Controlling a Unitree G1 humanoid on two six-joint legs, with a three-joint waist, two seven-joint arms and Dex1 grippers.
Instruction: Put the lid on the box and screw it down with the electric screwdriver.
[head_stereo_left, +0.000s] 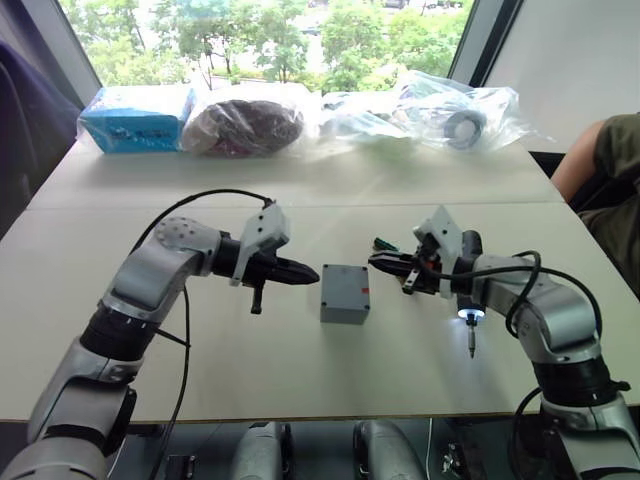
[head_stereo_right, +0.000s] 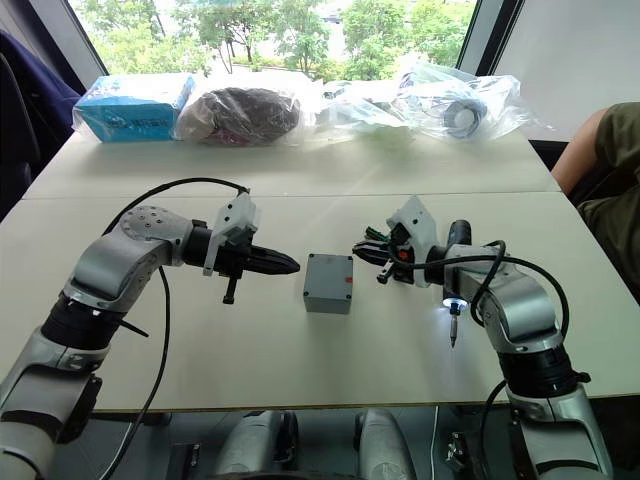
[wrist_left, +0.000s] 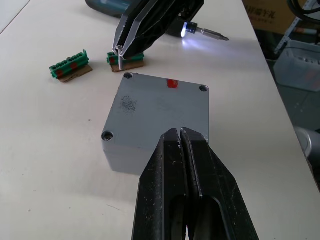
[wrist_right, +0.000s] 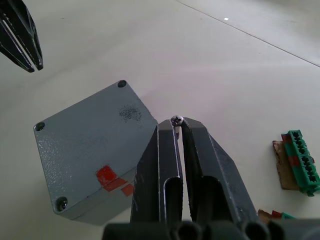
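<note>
The grey box (head_stereo_left: 343, 314) stands mid-table with the lid (head_stereo_left: 346, 285) sitting on it; a red mark shows at the lid's edge. My left gripper (head_stereo_left: 312, 272) is shut and empty, its tip just left of the box at lid height. Just right of the box, my right gripper (wrist_right: 177, 121) is shut on a small silver screw (wrist_right: 177, 120) held at its fingertips. The black electric screwdriver (head_stereo_right: 458, 236) lies on the table under my right forearm, with its white light on and its bit (head_stereo_left: 472, 343) pointing toward the table's front.
Small green connector pieces (wrist_left: 70, 65) lie behind the box near my right gripper. A blue packet (head_stereo_left: 135, 118) and clear plastic bags (head_stereo_left: 455, 115) line the far side of the table. A person's arm (head_stereo_left: 585, 160) shows at the right edge.
</note>
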